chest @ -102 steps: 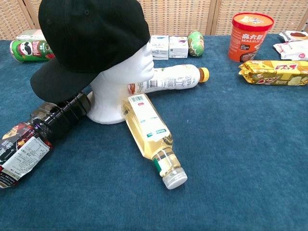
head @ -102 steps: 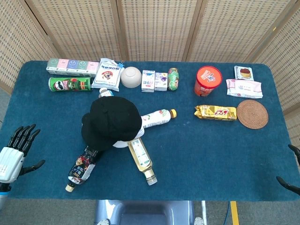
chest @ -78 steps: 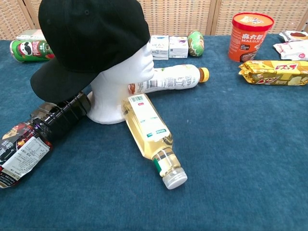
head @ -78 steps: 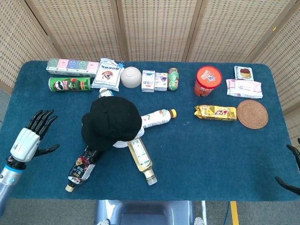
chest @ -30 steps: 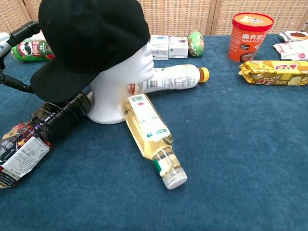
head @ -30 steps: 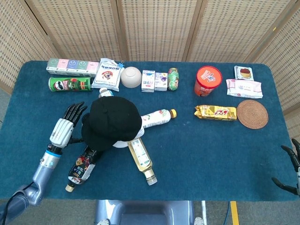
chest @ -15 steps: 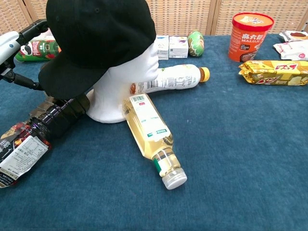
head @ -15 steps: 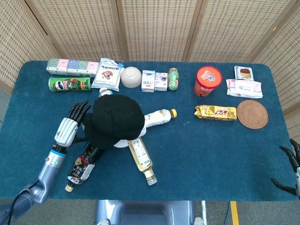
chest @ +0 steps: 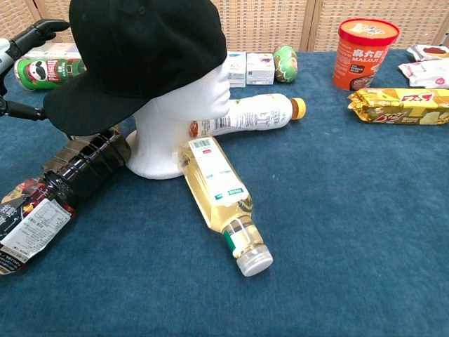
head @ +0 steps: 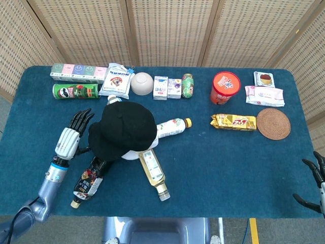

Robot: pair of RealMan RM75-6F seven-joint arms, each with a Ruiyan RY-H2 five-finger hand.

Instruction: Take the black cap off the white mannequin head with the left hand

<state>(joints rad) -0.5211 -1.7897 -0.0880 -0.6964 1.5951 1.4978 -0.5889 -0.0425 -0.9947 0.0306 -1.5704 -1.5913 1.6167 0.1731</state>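
Observation:
The black cap (head: 124, 129) sits on the white mannequin head (chest: 179, 112) at the table's left-middle, its brim pointing to the front left. Only a strip of the head's white base (head: 133, 155) shows from above. My left hand (head: 68, 138) is just left of the brim with its fingers (chest: 38, 29) spread upward and its thumb reaching toward the brim's edge; it holds nothing. My right hand (head: 315, 185) hangs open off the table's near right corner, far from the cap.
A dark bottle (chest: 56, 189), a yellow-liquid bottle (chest: 217, 200) and a white bottle (chest: 245, 112) lie against the head's base. A green chip can (head: 76, 91) lies behind my left hand. Boxes, an orange tub (head: 225, 86) and snacks line the back.
My left hand came in from the table's left edge to the cap's brim. In the last half second it drew back slightly left, and the cap shifted a little.

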